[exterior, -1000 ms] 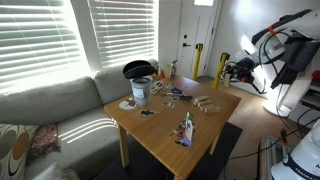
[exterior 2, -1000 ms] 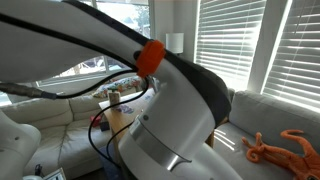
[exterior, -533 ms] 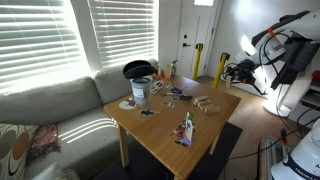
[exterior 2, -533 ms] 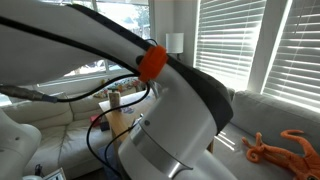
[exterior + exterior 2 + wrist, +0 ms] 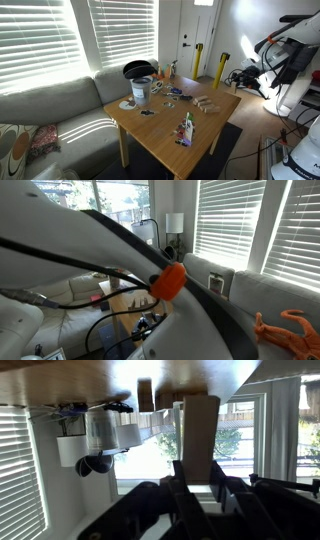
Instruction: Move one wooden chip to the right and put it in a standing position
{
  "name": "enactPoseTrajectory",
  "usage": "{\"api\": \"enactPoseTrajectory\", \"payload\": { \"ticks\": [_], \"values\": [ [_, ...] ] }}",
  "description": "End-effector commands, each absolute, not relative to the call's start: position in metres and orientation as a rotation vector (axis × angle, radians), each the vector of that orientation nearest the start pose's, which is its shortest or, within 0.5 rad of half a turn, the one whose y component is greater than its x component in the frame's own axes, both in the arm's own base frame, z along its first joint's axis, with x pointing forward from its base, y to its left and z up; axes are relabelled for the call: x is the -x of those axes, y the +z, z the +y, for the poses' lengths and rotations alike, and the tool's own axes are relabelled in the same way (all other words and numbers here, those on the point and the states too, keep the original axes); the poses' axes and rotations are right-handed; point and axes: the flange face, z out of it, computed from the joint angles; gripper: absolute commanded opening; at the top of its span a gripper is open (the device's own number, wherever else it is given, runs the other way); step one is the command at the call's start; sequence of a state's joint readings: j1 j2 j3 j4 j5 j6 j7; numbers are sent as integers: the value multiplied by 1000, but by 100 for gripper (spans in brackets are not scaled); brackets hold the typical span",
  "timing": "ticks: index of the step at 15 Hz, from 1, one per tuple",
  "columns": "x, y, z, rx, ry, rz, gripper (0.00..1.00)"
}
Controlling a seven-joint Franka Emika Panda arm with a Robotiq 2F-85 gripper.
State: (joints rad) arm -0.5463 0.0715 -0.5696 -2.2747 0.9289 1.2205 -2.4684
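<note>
The wrist view stands upside down, with the wooden table [image 5: 60,380] along the top. My gripper [image 5: 200,472] is shut on a pale wooden chip [image 5: 200,425], which stands out between the two dark fingers towards the table. Another chip [image 5: 146,395] stands on the table behind it. In an exterior view several wooden chips [image 5: 206,104] lie in a row on the table [image 5: 170,130]. The gripper [image 5: 240,76] hangs off the table's far right corner, too small there to show the held chip.
On the table are a white bucket [image 5: 140,92], a black bowl [image 5: 137,69], a lying bottle [image 5: 186,128] and small items. A sofa [image 5: 60,110] runs along the blinds. The robot arm [image 5: 120,260] with its orange ring [image 5: 167,280] fills most of an exterior view.
The arm has shifted: its upper links have dropped lower at the right of the table, and its orange ring has moved right and down in the close exterior view.
</note>
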Motion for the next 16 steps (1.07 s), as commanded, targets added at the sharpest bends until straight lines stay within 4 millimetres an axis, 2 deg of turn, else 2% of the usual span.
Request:
{"api": "enactPoseTrajectory", "payload": {
  "ticks": [1,2,3,4,12,13,15,16],
  "values": [
    [-276,344,-330,1686,-1364,-1026,7],
    [-275,343,-331,1685,-1372,-1018,30],
    [-275,342,-331,1686,-1370,-1016,30],
    [-276,341,-331,1684,-1369,-1016,7],
    [-280,334,-338,1610,-1511,-965,7],
    [-280,333,-332,1642,-1451,-976,30],
    [-280,331,-334,1638,-1467,-965,30],
    [-280,331,-334,1637,-1470,-963,7]
  ]
}}
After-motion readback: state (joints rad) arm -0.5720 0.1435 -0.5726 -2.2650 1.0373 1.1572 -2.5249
